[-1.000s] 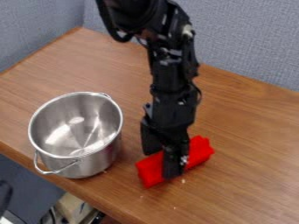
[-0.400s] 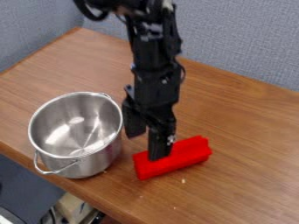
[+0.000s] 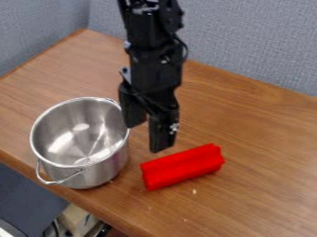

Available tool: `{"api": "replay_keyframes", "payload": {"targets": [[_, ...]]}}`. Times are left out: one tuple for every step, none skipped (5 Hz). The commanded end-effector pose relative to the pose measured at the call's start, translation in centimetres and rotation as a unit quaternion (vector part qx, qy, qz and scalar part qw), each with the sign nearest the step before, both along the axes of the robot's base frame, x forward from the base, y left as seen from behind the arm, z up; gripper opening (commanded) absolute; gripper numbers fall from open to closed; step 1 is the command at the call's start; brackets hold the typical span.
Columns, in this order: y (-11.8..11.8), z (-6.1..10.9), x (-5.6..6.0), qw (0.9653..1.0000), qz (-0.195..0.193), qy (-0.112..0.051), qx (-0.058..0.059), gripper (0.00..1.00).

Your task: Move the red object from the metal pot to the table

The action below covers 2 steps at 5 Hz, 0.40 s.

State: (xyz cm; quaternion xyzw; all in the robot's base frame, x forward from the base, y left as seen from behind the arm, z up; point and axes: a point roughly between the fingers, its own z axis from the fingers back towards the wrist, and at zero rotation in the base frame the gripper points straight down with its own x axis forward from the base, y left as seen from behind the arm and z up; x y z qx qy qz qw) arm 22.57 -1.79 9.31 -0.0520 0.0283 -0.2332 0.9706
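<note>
With their tips spread apart, the black jaws (image 3: 147,128) hang above the counter (image 3: 254,116), behind the red object (image 3: 183,168) and holding nothing. The red object lies on the counter, near side, angled, to the right of the metal pot (image 3: 81,143). The pot's wire handle (image 3: 62,176) hangs at its near-left side.

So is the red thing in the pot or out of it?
Out. The red object lies on the table, beside the metal pot.
</note>
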Motion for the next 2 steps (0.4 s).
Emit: {"api": "replay_keyframes", "payload": {"targets": [[1.02,0.18,0.46,0.9999,-0.013,-0.006,0.001,1.00],[1.38,0.05,0.43,0.9998,0.018,-0.001,-0.001,1.00]]}}
